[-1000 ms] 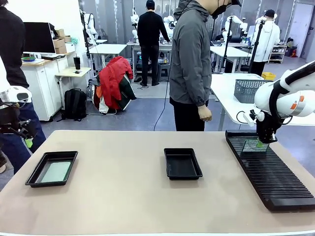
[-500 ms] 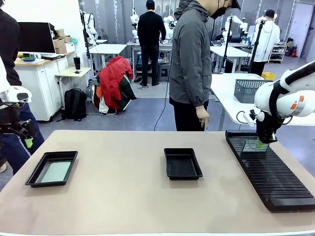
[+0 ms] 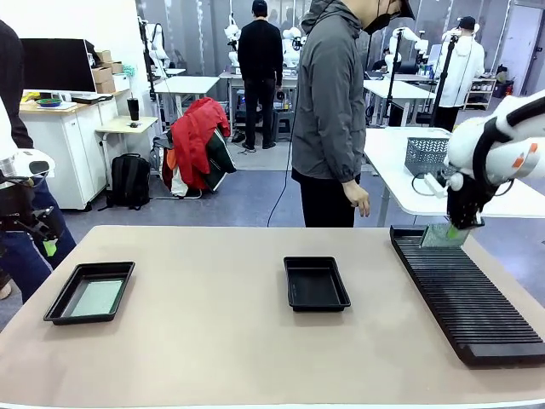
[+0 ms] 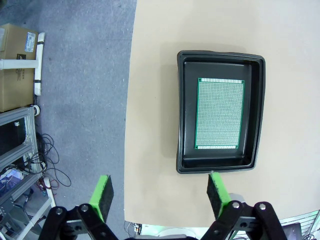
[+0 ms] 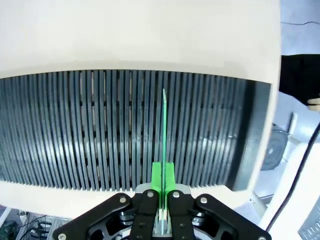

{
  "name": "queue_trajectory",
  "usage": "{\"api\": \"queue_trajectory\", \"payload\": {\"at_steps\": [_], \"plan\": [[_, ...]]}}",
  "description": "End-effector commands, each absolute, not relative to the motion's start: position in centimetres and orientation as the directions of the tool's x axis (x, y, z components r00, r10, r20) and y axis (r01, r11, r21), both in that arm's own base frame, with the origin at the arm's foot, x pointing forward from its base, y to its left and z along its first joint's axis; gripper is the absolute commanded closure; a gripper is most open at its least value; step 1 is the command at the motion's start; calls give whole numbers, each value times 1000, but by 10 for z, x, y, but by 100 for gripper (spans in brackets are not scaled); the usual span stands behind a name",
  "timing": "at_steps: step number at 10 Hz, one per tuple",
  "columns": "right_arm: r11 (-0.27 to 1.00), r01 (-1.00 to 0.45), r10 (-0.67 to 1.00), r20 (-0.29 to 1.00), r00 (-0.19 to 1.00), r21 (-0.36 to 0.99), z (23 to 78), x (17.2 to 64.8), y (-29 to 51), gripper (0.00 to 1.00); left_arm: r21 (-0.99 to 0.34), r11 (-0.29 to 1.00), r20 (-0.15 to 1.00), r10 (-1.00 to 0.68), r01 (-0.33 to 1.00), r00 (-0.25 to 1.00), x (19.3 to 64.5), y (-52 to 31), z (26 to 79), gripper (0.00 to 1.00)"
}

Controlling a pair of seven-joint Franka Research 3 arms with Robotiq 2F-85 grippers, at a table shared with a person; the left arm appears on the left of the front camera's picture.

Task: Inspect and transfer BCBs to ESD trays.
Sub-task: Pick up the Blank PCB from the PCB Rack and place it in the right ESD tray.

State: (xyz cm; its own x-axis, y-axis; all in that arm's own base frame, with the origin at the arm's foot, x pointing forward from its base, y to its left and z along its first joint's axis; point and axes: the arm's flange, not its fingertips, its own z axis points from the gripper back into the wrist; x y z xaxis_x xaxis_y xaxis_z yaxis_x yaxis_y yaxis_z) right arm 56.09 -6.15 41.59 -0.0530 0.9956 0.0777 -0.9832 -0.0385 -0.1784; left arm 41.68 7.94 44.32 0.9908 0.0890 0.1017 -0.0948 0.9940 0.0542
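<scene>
Now higher: BCB (image 3: 444,236) above rack (image 3: 477,308)

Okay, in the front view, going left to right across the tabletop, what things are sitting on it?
left ESD tray, with a green BCB lying flat in it → middle ESD tray, empty → long black slotted rack

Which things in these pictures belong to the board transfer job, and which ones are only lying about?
Job:
- green board in the shut right pincer
- second board lying in the left tray
- empty middle tray
- black slotted rack

Lying about:
- grey wire-mesh basket
- red jacket
- black backpack
</scene>
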Motion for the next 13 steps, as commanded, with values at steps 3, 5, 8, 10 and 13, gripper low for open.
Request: {"api": "queue_trajectory", "payload": {"at_steps": [3, 5, 8, 10, 13], "plan": [[15, -984, 999, 36, 8, -177, 531, 550, -53, 98, 55, 994, 105, 89, -95, 990, 418, 79, 442, 0], [68, -985, 998, 3, 69, -161, 597, 539, -50, 98, 55, 994, 105, 89, -95, 990, 418, 79, 442, 0], [106, -982, 994, 20, 105, -156, 668, 520, -48, 98, 55, 994, 105, 89, -95, 990, 418, 79, 442, 0], [107, -977, 994, 10, 107, -186, 700, 507, -45, 98, 55, 994, 105, 89, -95, 990, 418, 79, 442, 0], [125, -970, 992, 20, 123, -211, 716, 497, -47, 98, 55, 994, 105, 89, -95, 990, 418, 79, 442, 0]]}}
